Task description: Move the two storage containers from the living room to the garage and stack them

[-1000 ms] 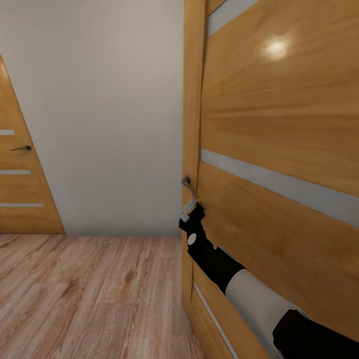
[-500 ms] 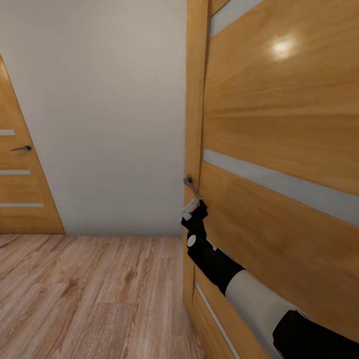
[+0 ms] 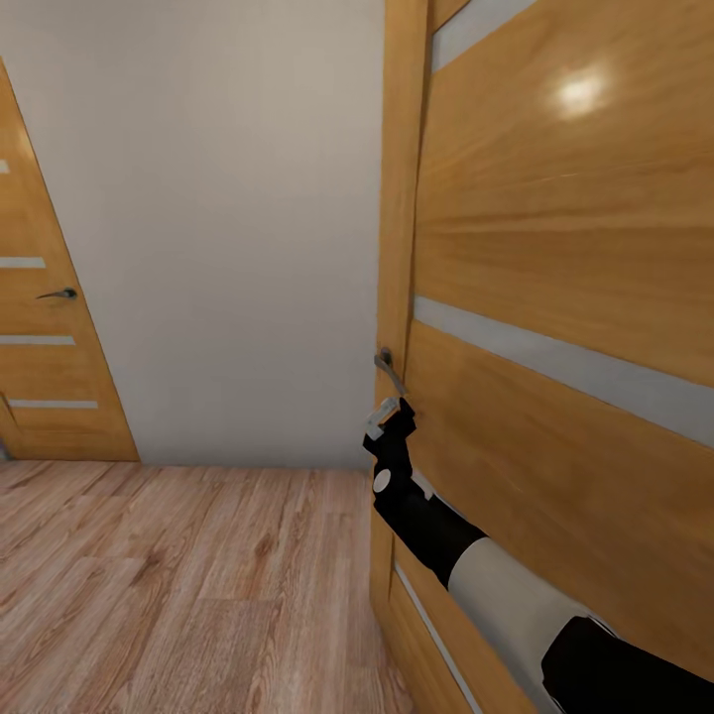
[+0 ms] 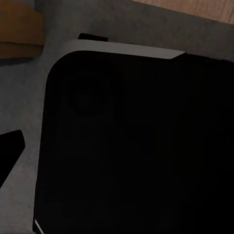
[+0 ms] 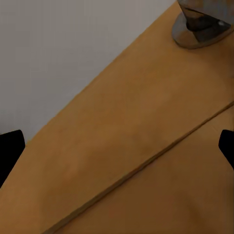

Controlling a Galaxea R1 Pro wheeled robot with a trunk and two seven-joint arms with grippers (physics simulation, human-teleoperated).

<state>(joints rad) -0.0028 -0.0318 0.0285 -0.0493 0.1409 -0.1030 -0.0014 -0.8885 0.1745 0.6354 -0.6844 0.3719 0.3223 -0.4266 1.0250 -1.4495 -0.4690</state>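
Storage containers: whereabouts not to be told from these views. Right gripper [image 3: 389,421] raised at the end of the black-and-white right arm [image 3: 496,585], just under the grey lever handle [image 3: 390,369] of a near wooden door [image 3: 555,248] with pale strips across it, close to the door's edge. Fingers [image 5: 9,146] spread wide apart in the right wrist view, nothing between them but door wood, the handle's round metal base ahead of them. Left gripper's one dark fingertip [image 4: 9,151] seen against grey beside a large black rounded body [image 4: 136,136]; spread or pressed together, cannot tell. Beyond, a plain pale wall [image 3: 228,248], light wood-plank floor [image 3: 178,595], and a second wooden door [image 3: 50,347] far to the left.
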